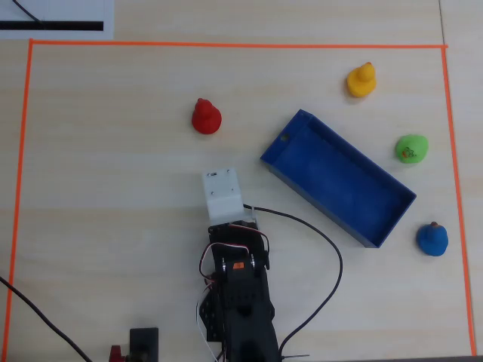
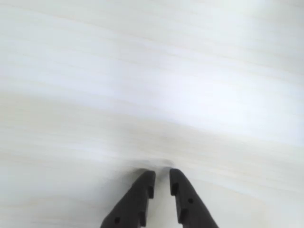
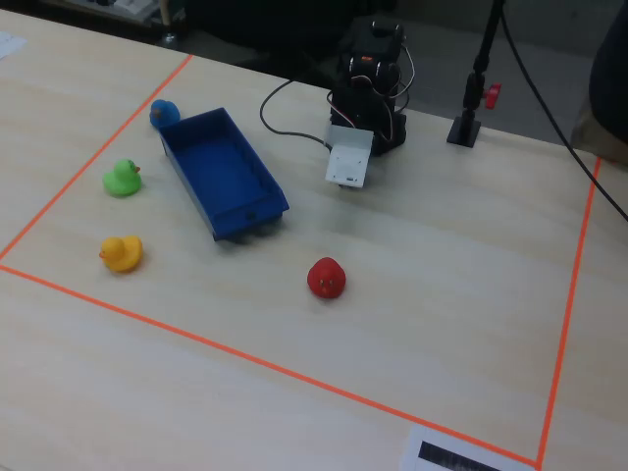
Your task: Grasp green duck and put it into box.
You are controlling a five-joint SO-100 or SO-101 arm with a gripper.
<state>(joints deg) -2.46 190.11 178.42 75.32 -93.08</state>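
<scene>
The green duck (image 1: 411, 148) sits on the table just beyond the far long wall of the dark blue box (image 1: 339, 177), which lies diagonally and holds nothing. Both also show in the fixed view, the duck (image 3: 122, 178) left of the box (image 3: 221, 167). The arm is folded back at its base, its white wrist housing (image 1: 223, 194) beside the box. In the wrist view my gripper (image 2: 160, 172) points at bare table, its black jaws almost together with only a narrow gap and nothing between them. No duck shows in that view.
A yellow duck (image 1: 361, 80), a blue duck (image 1: 432, 239) and a red duck (image 1: 205, 116) stand on the table. Orange tape (image 1: 226, 44) marks the work area. A black cable (image 1: 332, 249) loops between the arm and the box.
</scene>
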